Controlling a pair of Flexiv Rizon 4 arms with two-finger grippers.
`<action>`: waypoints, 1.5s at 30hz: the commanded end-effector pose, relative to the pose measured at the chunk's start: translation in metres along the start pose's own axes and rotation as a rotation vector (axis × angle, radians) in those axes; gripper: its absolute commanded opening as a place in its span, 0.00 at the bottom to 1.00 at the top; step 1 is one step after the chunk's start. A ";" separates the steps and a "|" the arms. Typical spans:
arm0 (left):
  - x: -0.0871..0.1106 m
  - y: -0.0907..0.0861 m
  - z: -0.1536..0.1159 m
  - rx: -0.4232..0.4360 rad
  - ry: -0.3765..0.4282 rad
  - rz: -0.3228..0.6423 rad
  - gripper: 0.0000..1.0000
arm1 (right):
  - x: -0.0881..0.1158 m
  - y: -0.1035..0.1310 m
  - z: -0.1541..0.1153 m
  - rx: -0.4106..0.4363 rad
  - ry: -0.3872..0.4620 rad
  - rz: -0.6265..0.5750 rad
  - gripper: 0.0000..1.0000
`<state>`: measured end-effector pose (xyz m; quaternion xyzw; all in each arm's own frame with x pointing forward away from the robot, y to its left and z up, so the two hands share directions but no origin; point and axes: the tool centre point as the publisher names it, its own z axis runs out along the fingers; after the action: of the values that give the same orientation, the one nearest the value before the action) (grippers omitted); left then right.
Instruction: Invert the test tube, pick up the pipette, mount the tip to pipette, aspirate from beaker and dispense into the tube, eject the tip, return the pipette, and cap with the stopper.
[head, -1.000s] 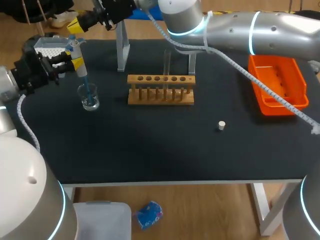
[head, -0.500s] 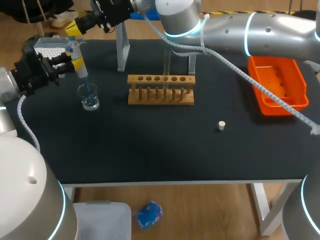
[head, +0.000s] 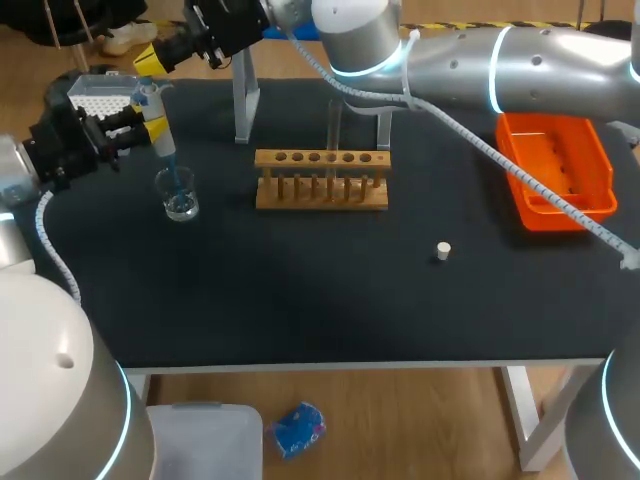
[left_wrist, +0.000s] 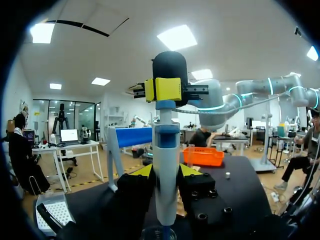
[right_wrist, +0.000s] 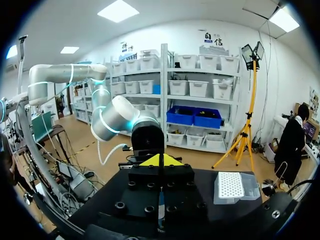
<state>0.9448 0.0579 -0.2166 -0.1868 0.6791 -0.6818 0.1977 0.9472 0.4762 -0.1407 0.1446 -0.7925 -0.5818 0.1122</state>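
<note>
Two yellow-tipped fingers of the left gripper (head: 150, 124) (left_wrist: 166, 172) are clamped from both sides on the barrel of a white and blue pipette (head: 148, 97) (left_wrist: 166, 165), which is held nearly upright. A translucent blue tip (head: 172, 170) is mounted on the pipette's lower end and is seen inside a small clear glass beaker (head: 180, 198) (left_wrist: 157, 233) on the black table (head: 320, 290). The liquid level in the beaker cannot be judged.

The right gripper (head: 150, 56) (right_wrist: 160, 161) (left_wrist: 162, 89) is positioned just above the pipette's top, its fingers pressed together with nothing between them. Contact with the pipette's top cannot be confirmed.

A white tip box (head: 95, 95) (right_wrist: 232, 186) with a perforated grid surface is noted beside the left gripper. A grey metal stand (head: 243, 95) is near the table's far edge.

At mid-table a wooden rack (head: 322, 190) with a row of round holes is recorded, and a clear test tube (head: 334, 125) stands upright in it. A small white cylindrical stopper (head: 444, 250) lies alone on the table, well apart from the rack. An orange plastic tray (head: 560, 215) of rectangular shape is placed toward the right side.
</note>
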 end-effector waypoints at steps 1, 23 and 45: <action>0.000 -0.003 0.000 0.002 0.000 0.001 0.00 | -0.003 -0.007 0.001 0.002 0.008 0.006 0.00; 0.000 -0.003 0.000 0.002 0.000 0.001 0.00 | -0.002 -0.021 0.003 0.004 0.011 0.040 0.00; 0.000 -0.003 0.000 0.002 0.000 0.001 0.00 | 0.005 0.013 -0.008 -0.011 -0.014 -0.030 0.00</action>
<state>0.9456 0.0577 -0.2153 -0.1858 0.6783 -0.6826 0.1989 0.9470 0.4759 -0.1305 0.1517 -0.7853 -0.5915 0.1018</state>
